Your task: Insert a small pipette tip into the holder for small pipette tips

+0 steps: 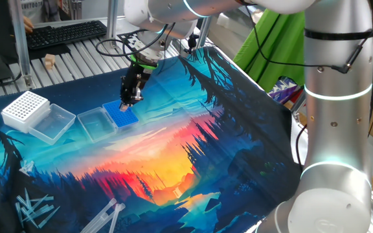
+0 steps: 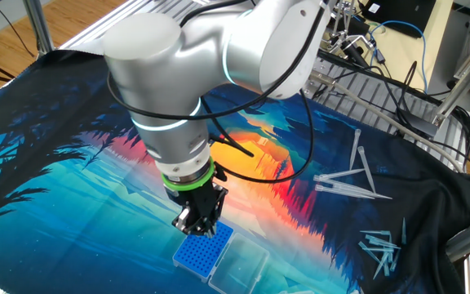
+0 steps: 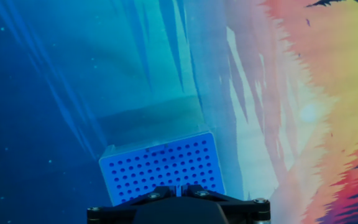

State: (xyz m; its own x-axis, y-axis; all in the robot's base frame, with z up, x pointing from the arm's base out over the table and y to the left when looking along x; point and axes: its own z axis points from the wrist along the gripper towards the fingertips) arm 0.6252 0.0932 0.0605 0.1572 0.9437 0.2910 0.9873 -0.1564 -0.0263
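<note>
Closed claw [image 3: 178, 190] hangs over blue holder for small pipette tips [image 3: 160, 167], its fine holes in neat rows.

Table [image 1: 76, 68]: slatted metal top, largely covered by a printed mat [image 1: 225, 149] showing a forest sunset in blue, orange and black.
On the mat: blue rack [image 1: 120, 114] with clear lid [image 1: 94, 123] attached beside it; white rack [image 1: 25, 108] with its own clear lid [image 1: 52, 123]; loose clear pipette tips [image 2: 351, 181], scattered; a further heap of tips [image 2: 379, 247] near the mat's corner.
Off the mat, on the slats: keyboard [image 1: 67, 33]; small wooden block [image 1: 50, 61].
</note>
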